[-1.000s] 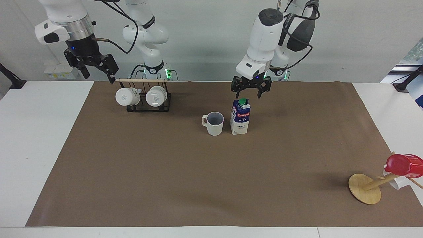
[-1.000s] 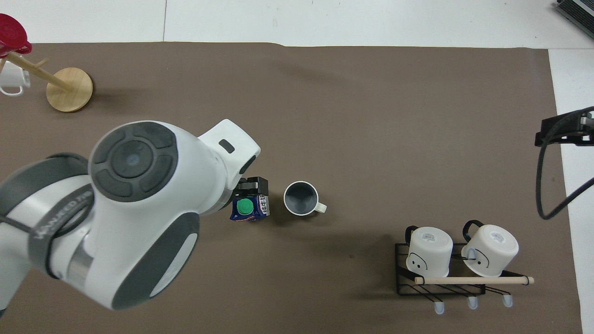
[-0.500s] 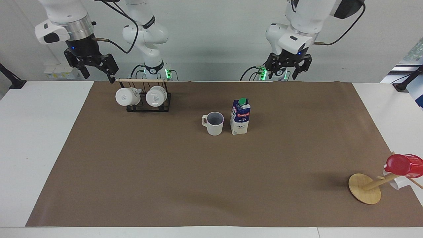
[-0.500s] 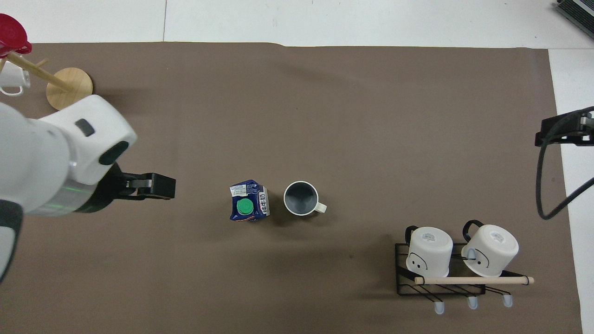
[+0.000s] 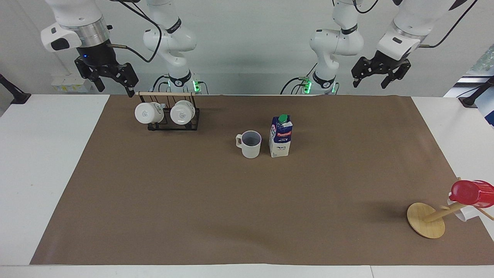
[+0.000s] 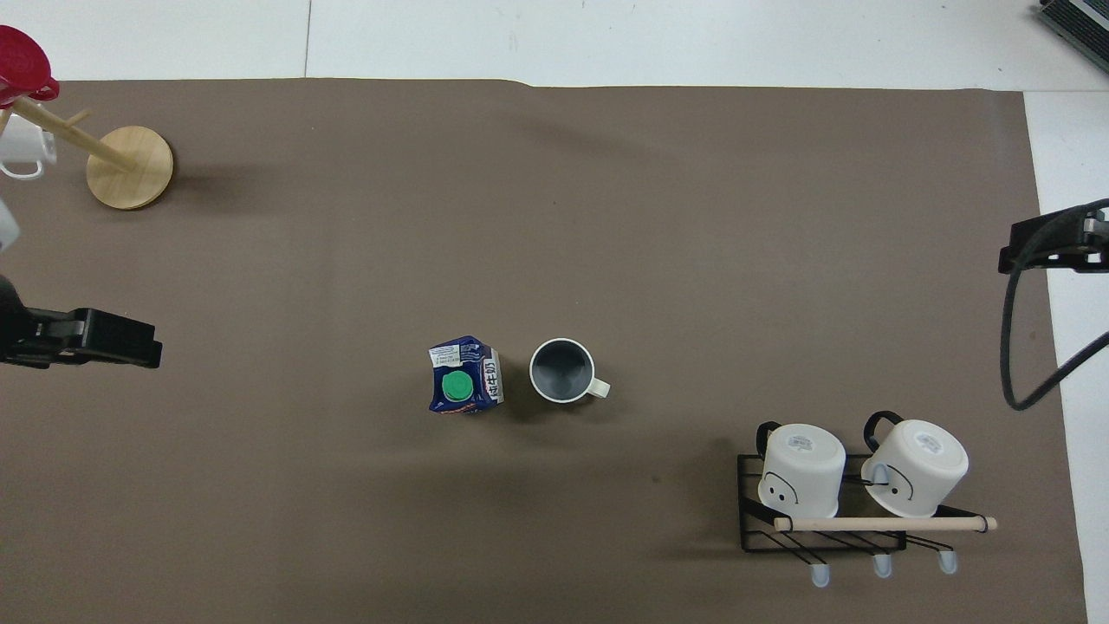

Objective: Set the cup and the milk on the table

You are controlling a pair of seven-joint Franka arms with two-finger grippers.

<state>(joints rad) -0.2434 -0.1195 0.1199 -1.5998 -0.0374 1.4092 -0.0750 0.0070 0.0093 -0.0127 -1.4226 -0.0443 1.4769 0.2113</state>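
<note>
Since the earlier frame, I see the left pincer (image 5: 377,76) has risen off the milk (image 5: 280,136) and swung out to the upper right of the facing view, where it now hangs in the air with its fingers spread and nothing between them; in the overhead view only its dark tip shows at the left edge (image 6: 95,336). Right pincer (image 5: 111,80) is unchanged: it hangs at the upper left of the facing view, above the end of the dowel on the black mug rack (image 5: 173,124), fingers spread, holding nothing. The milk stands upright on the brown paper sheet (image 5: 247,216) of the counter (image 5: 42,154), a little above centre in the facing view, green cap up. The cup (image 5: 249,144) stands upright just beside it, toward the right arm's end, apart from the carton by a narrow gap, its handle pointing away from the carton. Neither object is touched. I note two white mugs (image 5: 164,112) lying on their sides in the rack, bottoms toward the facing camera. At the lower right of the facing view a wooden stand (image 5: 425,220) leans with a red cup (image 5: 471,192) on its peg.
</note>
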